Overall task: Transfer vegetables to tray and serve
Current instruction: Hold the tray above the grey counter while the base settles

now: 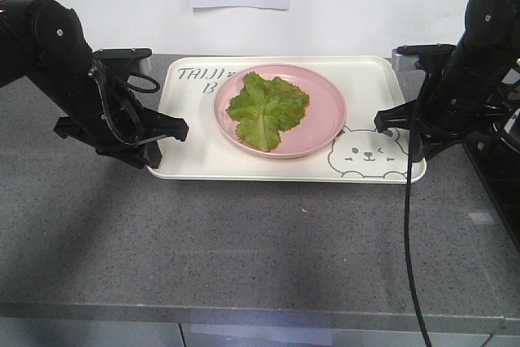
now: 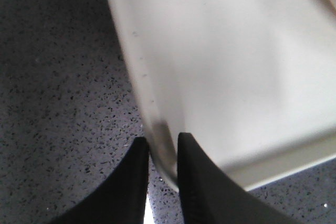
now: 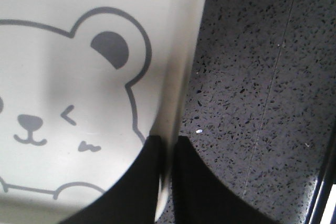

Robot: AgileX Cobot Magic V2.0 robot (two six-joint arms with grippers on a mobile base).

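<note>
- Lettuce leaf (image 1: 266,109) lies on pink plate (image 1: 280,110), which sits on the cream tray (image 1: 195,164) held above the grey counter (image 1: 244,233).
- Left gripper (image 2: 160,153) pinches the tray's left rim; right gripper (image 3: 168,153) is closed on the right rim.
- Tray looks stiff and light; the plate may slide if tilted, so rim holds suit.
- Lettering reads "TAIJI B…", rest hidden; winking bear face (image 3: 47,108).
</note>
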